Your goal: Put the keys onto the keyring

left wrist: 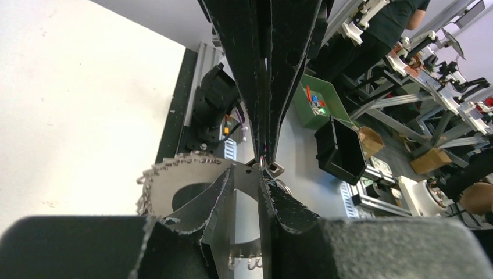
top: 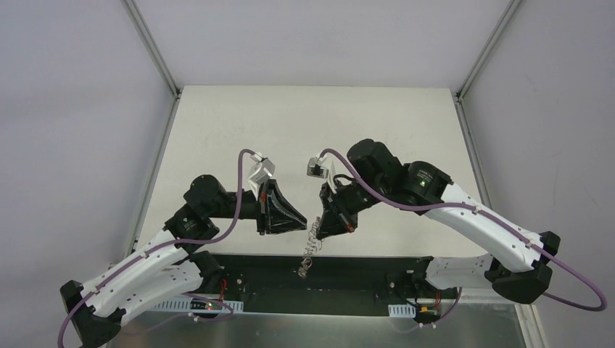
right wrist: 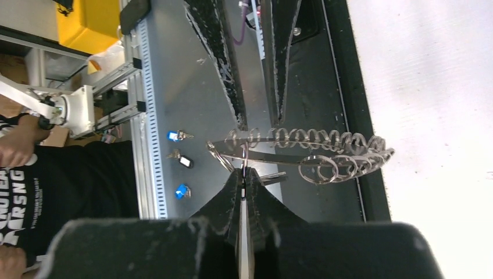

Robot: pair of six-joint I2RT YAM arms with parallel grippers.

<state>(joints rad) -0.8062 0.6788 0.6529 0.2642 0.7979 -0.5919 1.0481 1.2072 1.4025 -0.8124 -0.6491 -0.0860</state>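
Note:
The keyring (left wrist: 168,186), a silvery disc with a wide hole and a rim of wire loops, hangs in the air between both grippers over the table's near edge (top: 313,238). My right gripper (right wrist: 243,172) is shut on the keyring (right wrist: 325,152), seen edge-on here. My left gripper (left wrist: 249,172) stands slightly open, its fingers (right wrist: 222,64) apart with their tips at the ring's face. The ring shows through the gap between the jaws. Both grippers nearly meet tip to tip.
The white table (top: 312,130) lies behind the arms, a black rail (top: 348,272) along its near edge. Below, loose keys with blue tags (right wrist: 182,190) lie on a grey surface. A green bin (left wrist: 317,99), a black box (left wrist: 340,148) and a person (right wrist: 35,174) are off the table.

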